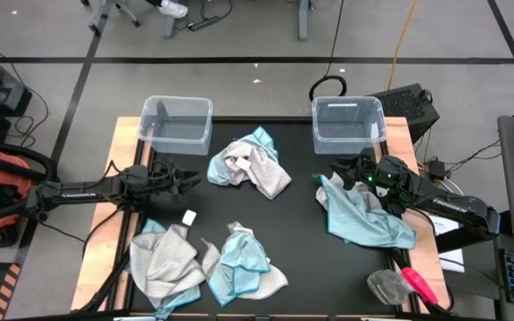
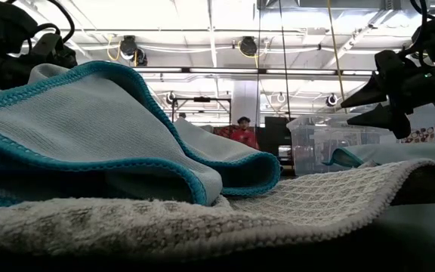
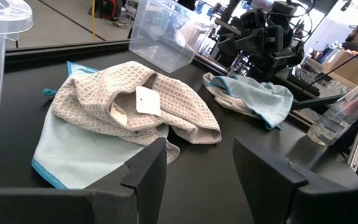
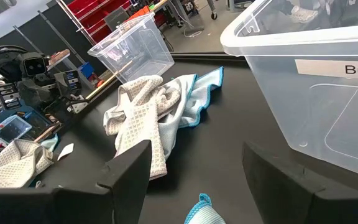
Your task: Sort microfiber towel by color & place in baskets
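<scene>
The right claw (image 1: 339, 169) hangs with its fingers spread wide and nothing between them, well above the far edge of a blue towel (image 1: 364, 218) that lies on the right side of the dark surface (image 1: 297, 232), close to the right basket (image 1: 348, 120). The left claw (image 1: 188, 181) is about half open and also empty, poised well above the surface on the left and pointing toward the middle heap (image 1: 250, 168), a grey waffle-weave towel (image 3: 166, 102) tangled over a light blue one (image 3: 73, 152).

By my reading, the sorting has barely begun, if at all. Both baskets stand at the far edge, the left basket (image 1: 177, 122) and the right one, and from above each looks empty; no cloth shows through their clear walls in the wrist views either. Every towel in sight is on the surface: the middle heap, the blue towel on the right, a grey towel (image 1: 161, 259) at the near left, and a blue-and-grey bundle (image 1: 239, 266) near the front centre. A small white tag (image 1: 188, 217) lies loose between the left claw and the near towels.

What is left, then, is practically everything: pulling the mixed heaps apart by colour and carrying each piece to its basket. The right claw seems best placed to take the blue towel first, the basket being just beyond it.
</scene>
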Motion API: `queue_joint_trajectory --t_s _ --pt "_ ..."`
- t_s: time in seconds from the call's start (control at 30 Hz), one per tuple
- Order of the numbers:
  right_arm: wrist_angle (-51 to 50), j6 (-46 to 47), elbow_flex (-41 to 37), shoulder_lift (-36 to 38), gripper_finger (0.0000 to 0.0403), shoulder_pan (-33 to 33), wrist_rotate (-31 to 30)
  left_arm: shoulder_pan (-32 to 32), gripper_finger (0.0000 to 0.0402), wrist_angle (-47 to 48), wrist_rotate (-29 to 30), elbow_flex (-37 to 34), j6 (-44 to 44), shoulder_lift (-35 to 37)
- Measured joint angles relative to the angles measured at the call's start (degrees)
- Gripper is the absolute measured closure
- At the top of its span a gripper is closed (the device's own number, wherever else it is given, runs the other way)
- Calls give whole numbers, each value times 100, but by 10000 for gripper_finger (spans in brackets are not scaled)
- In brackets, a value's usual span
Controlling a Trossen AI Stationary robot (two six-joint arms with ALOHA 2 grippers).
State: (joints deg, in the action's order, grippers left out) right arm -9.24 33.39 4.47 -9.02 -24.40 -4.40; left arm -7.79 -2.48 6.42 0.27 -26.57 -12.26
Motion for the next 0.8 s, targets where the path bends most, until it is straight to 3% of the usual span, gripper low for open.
queue_joint_trajectory --t_s 0.8 --pt "70 0 0 -1 161 1 -2 0 210 0 0 0 0 -1"
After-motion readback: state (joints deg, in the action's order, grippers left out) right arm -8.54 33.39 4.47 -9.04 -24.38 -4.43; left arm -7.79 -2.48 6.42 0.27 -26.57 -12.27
